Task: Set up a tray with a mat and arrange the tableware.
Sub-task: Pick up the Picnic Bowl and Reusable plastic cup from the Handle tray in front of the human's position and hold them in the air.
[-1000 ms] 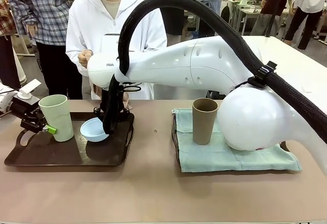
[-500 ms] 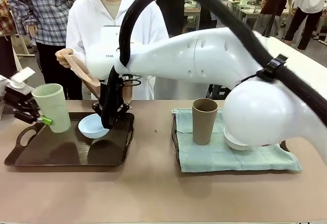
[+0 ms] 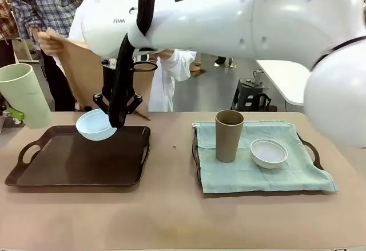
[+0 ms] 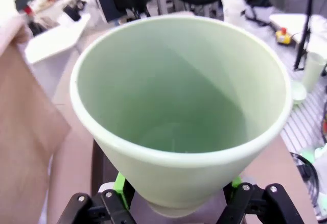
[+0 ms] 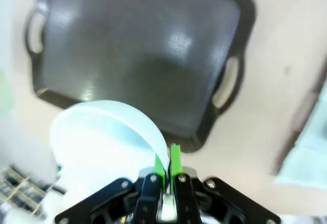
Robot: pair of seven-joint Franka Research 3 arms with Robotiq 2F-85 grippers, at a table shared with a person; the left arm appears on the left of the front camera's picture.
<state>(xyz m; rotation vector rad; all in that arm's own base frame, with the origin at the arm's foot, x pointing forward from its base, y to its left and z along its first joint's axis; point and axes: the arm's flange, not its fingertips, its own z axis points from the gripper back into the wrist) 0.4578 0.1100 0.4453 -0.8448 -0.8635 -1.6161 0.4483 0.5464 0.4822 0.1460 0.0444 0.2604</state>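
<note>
two grips: left gripper (image 4: 176,203) clamps the green tumbler (image 4: 179,106), right gripper (image 5: 167,165) the blue bowl (image 3: 94,126) above the tray (image 3: 74,162).

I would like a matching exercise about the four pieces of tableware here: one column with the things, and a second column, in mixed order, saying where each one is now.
1 pale green tumbler
2 light blue bowl
3 brown tumbler
4 white bowl

a resting on the green mat, right of a tumbler
b held up by the left hand
c standing upright on the green mat
d gripped by its rim in the right hand, near the dark tray

Pairs: 1-b, 2-d, 3-c, 4-a
</note>
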